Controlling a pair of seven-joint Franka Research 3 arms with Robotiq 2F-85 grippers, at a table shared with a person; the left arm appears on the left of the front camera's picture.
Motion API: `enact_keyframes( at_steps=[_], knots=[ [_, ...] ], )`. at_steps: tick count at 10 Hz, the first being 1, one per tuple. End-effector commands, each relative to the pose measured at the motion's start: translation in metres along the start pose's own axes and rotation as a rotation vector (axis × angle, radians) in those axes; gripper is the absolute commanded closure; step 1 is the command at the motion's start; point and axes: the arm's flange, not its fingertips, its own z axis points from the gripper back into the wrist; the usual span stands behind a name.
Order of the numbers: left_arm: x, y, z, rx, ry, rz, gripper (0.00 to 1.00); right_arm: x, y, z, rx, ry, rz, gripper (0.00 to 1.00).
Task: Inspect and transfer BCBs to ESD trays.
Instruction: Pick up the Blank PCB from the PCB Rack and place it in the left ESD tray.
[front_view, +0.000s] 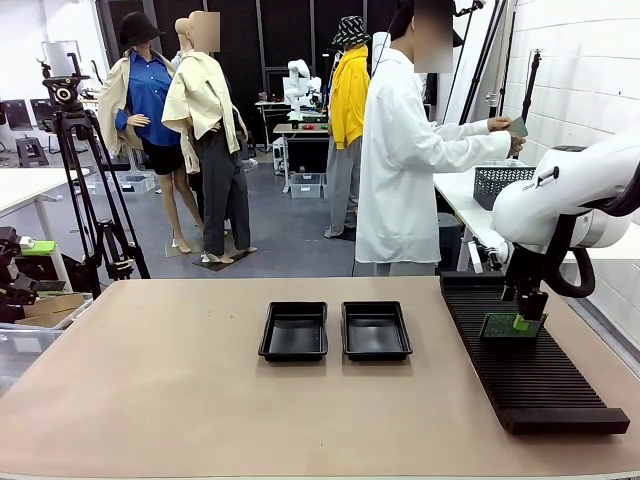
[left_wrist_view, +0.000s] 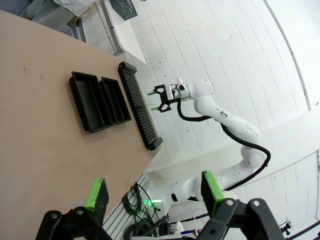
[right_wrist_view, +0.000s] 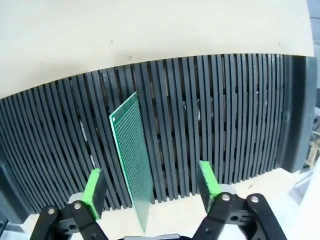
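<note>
Green BCB stood on edge in a slot of the black rack, at the right of the worktop, between the pads of the right tool, whose jaws were wide and clear of both faces. Step in hand, as judged: picking the board. The next move called for closing squarely, lifting straight out, then carrying it to the empty ESD trays. The left tool hung wide, holding nothing.

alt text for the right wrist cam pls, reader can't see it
A green BCB stands on edge in a slot of the long black rack, between the open green-padded fingers of the right gripper, with a gap on each side. The rack's ribs span the picture, with the pale table beyond.
</note>
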Motion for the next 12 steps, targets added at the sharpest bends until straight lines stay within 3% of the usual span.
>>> enact_keyframes(
  at_steps=[1, 9, 12],
  knots=[
    [0.0001, -0.0021, 0.0013, 0.001, -0.008, 0.01, 0.02, 0.0003, -0.0039, 0.0032, 0.004, 0.014, -0.016, 0.29],
    [0.0001, -0.0021, 0.0013, 0.001, -0.008, 0.01, 0.02, -0.0002, -0.0071, 0.0039, 0.018, 0.008, -0.02, 0.97],
    [0.0001, -0.0021, 0.0013, 0.001, -0.008, 0.01, 0.02, 0.0002, -0.0099, 0.0024, 0.042, 0.007, -0.013, 1.0]
  ],
)
